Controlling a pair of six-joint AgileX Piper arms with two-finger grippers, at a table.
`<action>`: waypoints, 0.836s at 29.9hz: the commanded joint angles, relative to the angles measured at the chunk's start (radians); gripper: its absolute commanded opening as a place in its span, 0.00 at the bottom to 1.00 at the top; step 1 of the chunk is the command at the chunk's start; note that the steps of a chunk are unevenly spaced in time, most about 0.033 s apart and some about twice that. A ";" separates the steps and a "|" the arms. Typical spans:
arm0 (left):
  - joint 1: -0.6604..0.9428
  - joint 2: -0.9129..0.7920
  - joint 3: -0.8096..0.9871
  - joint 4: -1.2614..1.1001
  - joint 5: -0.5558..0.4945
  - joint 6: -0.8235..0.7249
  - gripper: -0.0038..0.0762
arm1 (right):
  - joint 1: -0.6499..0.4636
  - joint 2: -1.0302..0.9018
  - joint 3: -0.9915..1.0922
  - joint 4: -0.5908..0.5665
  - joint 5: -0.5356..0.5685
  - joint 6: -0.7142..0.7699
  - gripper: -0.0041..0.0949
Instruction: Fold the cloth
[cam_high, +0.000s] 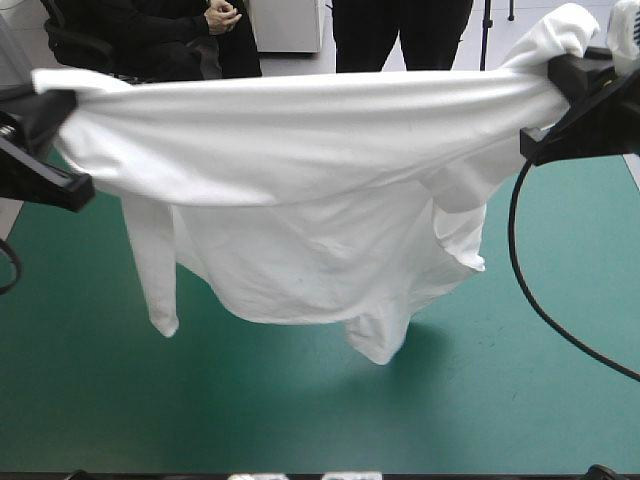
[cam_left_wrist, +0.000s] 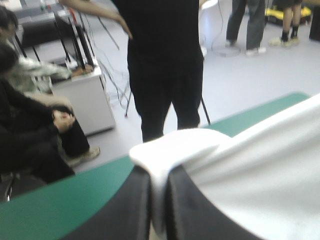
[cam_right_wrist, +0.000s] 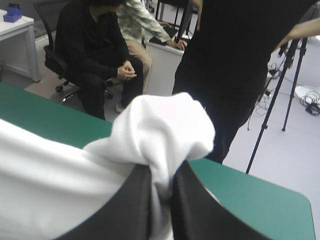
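Note:
The white T-shirt (cam_high: 300, 170) hangs stretched in the air between both arms, above the teal-green table (cam_high: 300, 400). Its top edge runs taut from one side to the other. The body sags in the middle, one sleeve dangling at the left and a fold hanging low near the centre. My left gripper (cam_high: 55, 105) is shut on the T-shirt's left corner, with white cloth (cam_left_wrist: 170, 150) bunched over the black fingers (cam_left_wrist: 125, 210). At the right corner my right gripper (cam_high: 565, 75) is shut on the T-shirt, a puff of fabric (cam_right_wrist: 160, 130) standing above its fingers (cam_right_wrist: 190, 210).
The table's far edge (cam_left_wrist: 240, 120) lies just beyond the grippers. The shirt's lowest fold (cam_high: 380, 345) hangs close over the cover near the table's middle.

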 joint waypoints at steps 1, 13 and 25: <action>-0.007 -0.017 0.183 0.022 -0.075 -0.050 0.03 | -0.004 -0.044 0.129 -0.043 -0.003 0.046 0.02; -0.003 0.238 0.504 0.057 -0.284 -0.158 0.03 | -0.029 0.118 0.545 -0.012 -0.243 0.153 0.02; -0.003 0.510 0.504 0.113 -0.395 -0.201 0.03 | -0.325 0.457 0.545 0.411 -0.387 -0.035 0.02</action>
